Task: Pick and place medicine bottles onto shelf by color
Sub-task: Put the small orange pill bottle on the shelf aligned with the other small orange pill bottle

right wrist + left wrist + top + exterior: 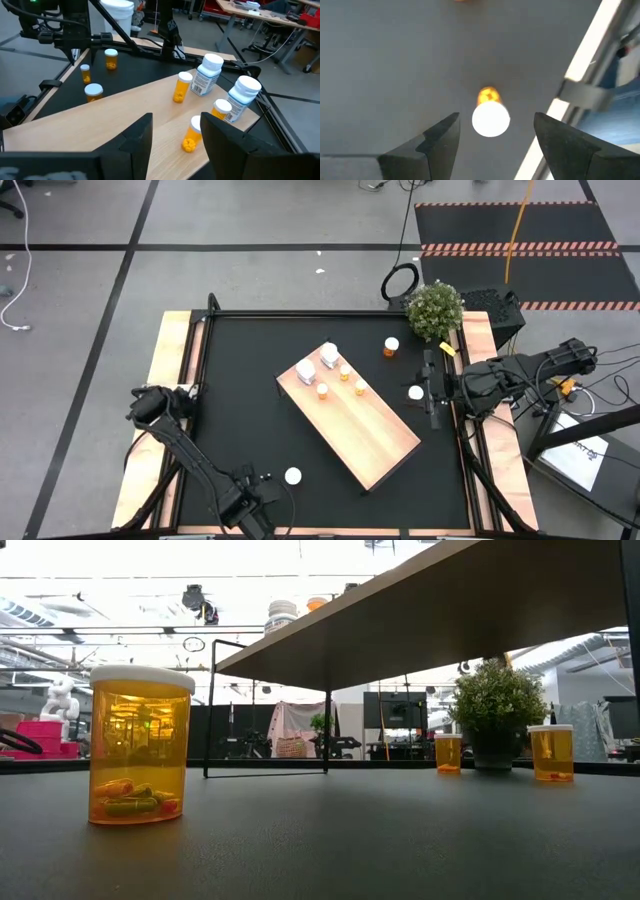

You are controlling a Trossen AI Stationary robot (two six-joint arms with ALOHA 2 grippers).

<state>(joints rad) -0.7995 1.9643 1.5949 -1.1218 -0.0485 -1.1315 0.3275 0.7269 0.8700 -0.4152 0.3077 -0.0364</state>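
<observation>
Hovering over an orange bottle (490, 112) near the table's front edge, left gripper (495, 135) spread wide — fingers either side, set to close. Parked beside the shelf (370, 435) — right gripper (175, 132), part-open, empty.

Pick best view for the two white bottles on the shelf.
Right wrist view: both white bottles stand upright at the shelf end, labels visible. High view shows them only as small white blocks. Low view: just one top; left wrist: none.
</observation>
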